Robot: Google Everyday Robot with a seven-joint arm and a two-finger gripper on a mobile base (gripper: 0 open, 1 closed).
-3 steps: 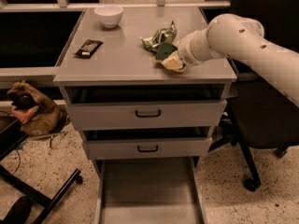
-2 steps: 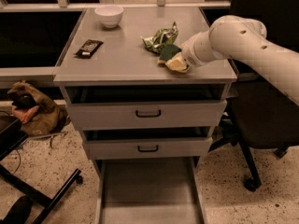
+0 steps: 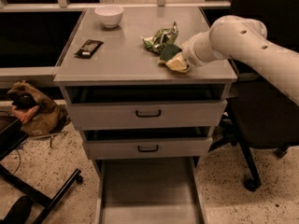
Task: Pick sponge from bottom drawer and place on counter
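The sponge (image 3: 172,58), dark green on top and yellow-tan below, sits tilted at the right side of the grey counter (image 3: 121,55). My gripper (image 3: 183,59) is at the end of the white arm coming in from the right, and it is against the sponge's right side. The arm's end hides the fingers. The bottom drawer (image 3: 148,190) is pulled out below the cabinet, and its flat floor is bare.
A crumpled green foil bag (image 3: 161,37) lies just behind the sponge. A flat black wrapper (image 3: 88,47) and a white bowl (image 3: 109,16) are on the counter's left and back. Two grey drawers with black handles (image 3: 148,113) stand ajar. An office chair base (image 3: 247,171) is at the right.
The arm and the sponge have shifted very slightly to the right over the counter. Nothing else has moved.
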